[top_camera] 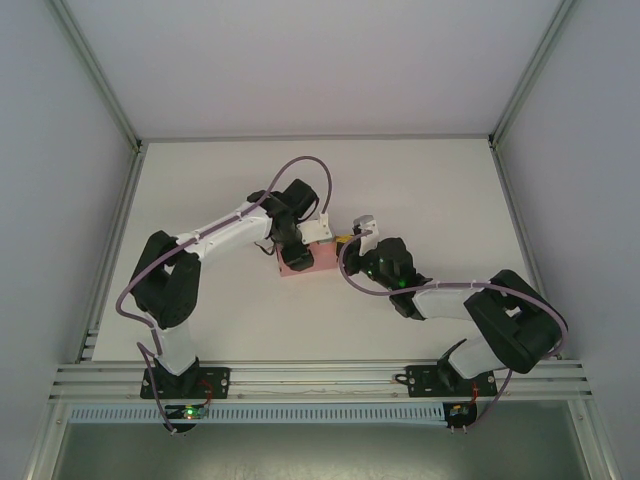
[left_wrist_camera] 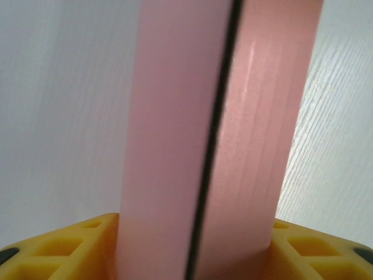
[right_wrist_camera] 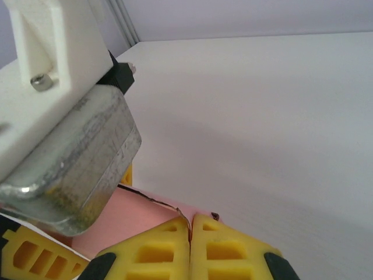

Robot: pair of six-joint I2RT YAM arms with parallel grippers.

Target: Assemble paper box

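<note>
The paper box (top_camera: 303,263) is salmon pink and sits mid-table between both arms. In the left wrist view the paper box (left_wrist_camera: 175,116) stands upright and spans the whole gap between my yellow fingers (left_wrist_camera: 70,245), with a dark seam down its middle. My left gripper (left_wrist_camera: 195,224) is open around it and comes down on it from above (top_camera: 303,245). My right gripper (right_wrist_camera: 190,220) is shut at the paper box's (right_wrist_camera: 131,219) right edge, and a thin edge of card runs into the seam between its pads. From above, the right gripper (top_camera: 340,240) touches the box's right end.
The left gripper's white and grey metal body (right_wrist_camera: 70,151) hangs close at the upper left in the right wrist view. The white table (top_camera: 420,200) is walled by aluminium posts, with a rail along its near edge (top_camera: 320,378).
</note>
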